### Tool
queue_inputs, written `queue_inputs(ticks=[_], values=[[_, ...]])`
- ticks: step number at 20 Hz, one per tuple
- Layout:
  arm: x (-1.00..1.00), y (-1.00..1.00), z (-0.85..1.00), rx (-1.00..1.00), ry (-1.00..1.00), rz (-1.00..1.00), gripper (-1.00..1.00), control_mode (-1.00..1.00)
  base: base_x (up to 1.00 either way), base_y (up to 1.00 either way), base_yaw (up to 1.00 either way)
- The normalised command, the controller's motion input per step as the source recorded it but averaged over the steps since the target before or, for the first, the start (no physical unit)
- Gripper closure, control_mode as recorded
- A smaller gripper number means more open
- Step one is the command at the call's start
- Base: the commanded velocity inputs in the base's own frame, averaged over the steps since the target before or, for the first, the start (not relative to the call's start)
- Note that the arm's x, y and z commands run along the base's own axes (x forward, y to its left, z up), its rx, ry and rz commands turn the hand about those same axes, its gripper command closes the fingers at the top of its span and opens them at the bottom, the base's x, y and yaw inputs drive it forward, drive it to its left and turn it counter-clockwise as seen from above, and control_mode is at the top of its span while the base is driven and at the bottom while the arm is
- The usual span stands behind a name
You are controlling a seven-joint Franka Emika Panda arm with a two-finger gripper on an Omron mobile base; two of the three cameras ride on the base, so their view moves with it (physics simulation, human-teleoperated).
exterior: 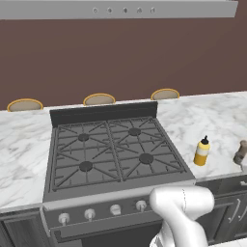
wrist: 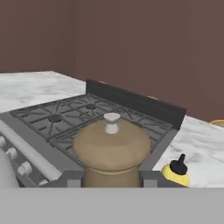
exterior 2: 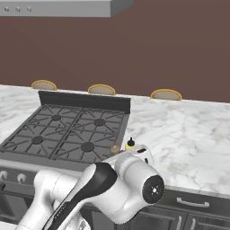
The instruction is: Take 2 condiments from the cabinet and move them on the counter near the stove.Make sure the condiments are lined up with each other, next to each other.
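Although 1 of the 2 condiments is already down, the job looks a little over halfway done. The yellow bottle (exterior: 202,151) stands upright on the white marble tabletop (exterior: 207,116) just to the right of the stove (exterior: 113,149), near its front corner. The pepper mill (wrist: 112,151) has not been set down yet: in the hand view it sits clamped between the jaws, its knobbed top upright, with the dark fingertips (wrist: 151,178) hugging its body on both sides.

From the left base view the pepper mill shows at the right edge, near the yellow bottle but apart from it, further from the stove. Whether its base touches the tabletop I cannot tell.

What remains, by my judgement, is to lower the pepper mill close beside the yellow bottle so the 2 line up, then let go and pull back.

The arm reaches forward from the base over the front edge of the tabletop to the right of the stove, its elbow bulking large in the right base view, and the hand looks roughly level across the stove toward the back wall.
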Motion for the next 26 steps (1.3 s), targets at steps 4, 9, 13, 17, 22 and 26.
queue_inputs(ticks=[4, 9, 13, 17, 22, 26], values=[[0.18, -0.22, -0.29, 0.03, -0.01, 0.19, 1.00, -1.00, 0.00, 0.00, 0.00], [0.25, -0.18, -0.20, 0.04, -0.03, 0.15, 1.00, -1.00, 0.00, 0.00, 0.00], [0.30, -0.06, -0.20, 0.05, -0.05, 0.11, 1.00, -1.00, 0.00, 0.00, 0.00], [0.30, -0.06, -0.18, 0.07, -0.04, 0.05, 1.00, -1.00, 0.00, 0.00, 0.00], [0.22, -0.01, -0.26, 0.02, -0.01, 0.05, 1.00, -1.00, 0.00, 0.00, 0.00], [0.16, 0.00, -0.26, 0.00, 0.00, 0.04, 1.00, -1.00, 0.00, 0.00, 0.00]])
